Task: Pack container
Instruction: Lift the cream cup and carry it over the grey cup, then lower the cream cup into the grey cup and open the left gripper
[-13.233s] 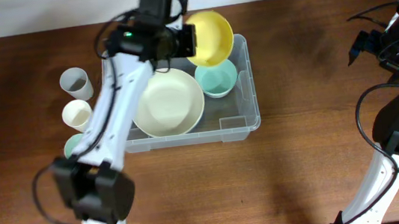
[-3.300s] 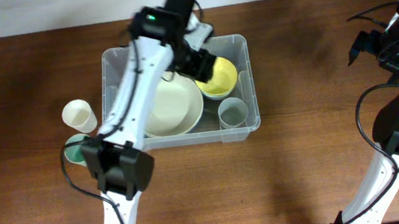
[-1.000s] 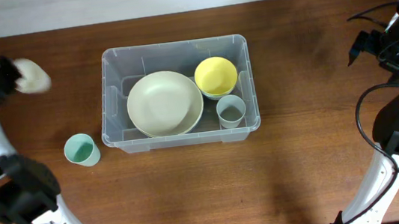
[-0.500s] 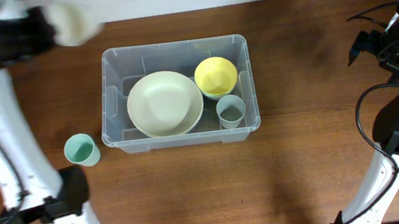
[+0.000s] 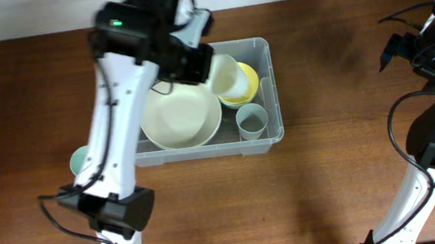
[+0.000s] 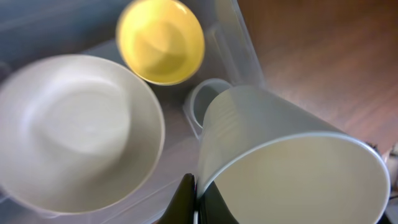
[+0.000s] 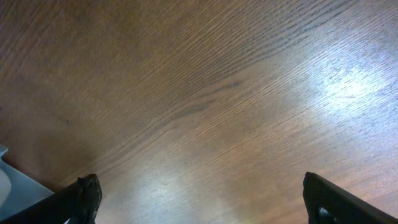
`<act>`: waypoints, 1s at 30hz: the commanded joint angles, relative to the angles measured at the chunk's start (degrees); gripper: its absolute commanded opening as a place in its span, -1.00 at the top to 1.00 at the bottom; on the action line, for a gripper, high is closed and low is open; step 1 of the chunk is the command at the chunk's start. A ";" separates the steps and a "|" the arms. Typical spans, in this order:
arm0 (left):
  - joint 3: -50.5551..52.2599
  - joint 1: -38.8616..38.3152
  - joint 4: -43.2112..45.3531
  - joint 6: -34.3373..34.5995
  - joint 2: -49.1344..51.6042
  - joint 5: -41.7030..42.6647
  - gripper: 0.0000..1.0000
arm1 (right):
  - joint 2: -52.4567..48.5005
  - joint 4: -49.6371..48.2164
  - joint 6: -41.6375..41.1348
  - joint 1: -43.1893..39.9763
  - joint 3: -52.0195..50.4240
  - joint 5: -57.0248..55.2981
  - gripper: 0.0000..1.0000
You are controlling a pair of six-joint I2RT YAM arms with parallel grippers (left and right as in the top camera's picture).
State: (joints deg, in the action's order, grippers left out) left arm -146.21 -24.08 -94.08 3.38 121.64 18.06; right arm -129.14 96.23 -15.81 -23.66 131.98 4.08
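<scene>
1. The left gripper (image 6: pixel 194 198) has its jaws pinched on the wall of a cream cup (image 6: pixel 280 155), which hangs tilted. The right gripper (image 7: pixel 205 198) has its jaws wide apart over the bare table (image 7: pixel 217 93).
2. The container (image 5: pixel 274 99) sits in the upper middle of the overhead view.
3. A big cream bowl (image 5: pixel 184 117) lies in its left part.
4. A yellow bowl (image 5: pixel 250 84) is in its upper right.
5. A grey cup (image 5: pixel 252 120) stands just below it.

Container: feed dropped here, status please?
Left gripper shut on cream cup over container. Right gripper open over table. Yellow bowl partly under cup.
</scene>
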 commanded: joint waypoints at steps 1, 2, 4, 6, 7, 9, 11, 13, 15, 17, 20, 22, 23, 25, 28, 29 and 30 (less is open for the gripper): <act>5.05 -2.58 0.85 -1.53 0.39 -0.94 0.99 | 2.25 0.00 0.35 -0.37 -0.20 -0.24 -0.98; 6.03 -3.02 0.85 -1.53 0.39 -0.94 0.99 | 2.25 0.00 0.35 -0.37 -0.20 -0.24 -0.98; 7.89 -3.91 0.83 -1.55 0.39 -0.94 0.99 | 2.25 0.00 0.35 -0.37 -0.20 -0.26 -0.98; 9.86 -4.46 2.03 -1.53 0.39 -0.94 0.99 | 2.25 0.00 0.35 -0.37 -0.20 -0.26 -0.98; 10.60 -4.66 2.80 -1.55 0.39 -0.94 0.99 | 2.25 0.00 0.35 -0.37 -0.20 -0.26 -0.98; 11.96 -4.87 4.42 -1.55 0.39 -0.94 0.99 | 2.25 0.00 0.35 -0.37 -0.20 -0.24 -0.98; 13.29 -4.92 6.78 -1.55 0.39 -0.94 0.99 | 2.25 0.00 0.35 -0.37 -0.20 -0.26 -0.97; 15.15 -4.92 10.10 -1.55 0.39 -0.94 0.99 | 2.25 0.00 0.35 -0.37 -0.20 -0.24 -0.98; 16.24 -4.92 11.23 -1.55 0.39 -0.96 0.98 | 2.25 0.00 0.35 -0.37 -0.20 -0.24 -0.98; 17.27 -4.92 11.78 -1.55 0.39 -0.94 0.99 | 2.25 0.00 0.35 -0.37 -0.20 -0.24 -0.98; 19.30 -4.92 13.09 -1.55 0.39 -0.98 0.99 | 2.25 0.00 0.35 -0.37 -0.20 -0.26 -0.98; 20.41 -4.92 14.14 -1.55 0.46 -0.98 0.99 | 2.25 -0.02 0.35 -0.37 -0.20 -0.24 -0.98; 20.74 -4.92 14.53 -1.53 0.48 -0.96 0.99 | 2.25 0.00 0.35 -0.37 -0.20 -0.24 -0.99; 20.98 -4.92 14.91 -1.55 0.50 -0.96 0.99 | 2.25 0.00 0.35 -0.37 -0.20 -0.24 -0.98; 21.42 -4.92 15.91 -1.55 0.50 -1.38 0.99 | 2.25 0.00 0.35 -0.37 -0.20 -0.24 -0.98; 21.68 -4.92 16.20 -1.55 0.50 -1.66 0.99 | 2.25 0.00 0.35 -0.37 -0.20 -0.26 -0.98; 22.08 -4.92 16.72 -1.55 0.50 -1.92 0.99 | 2.25 0.00 0.35 -0.37 -0.20 -0.26 -0.98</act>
State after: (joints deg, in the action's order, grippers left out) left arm -125.29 -28.86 -78.46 2.72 121.73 17.10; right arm -129.14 96.23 -15.79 -23.66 131.98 4.08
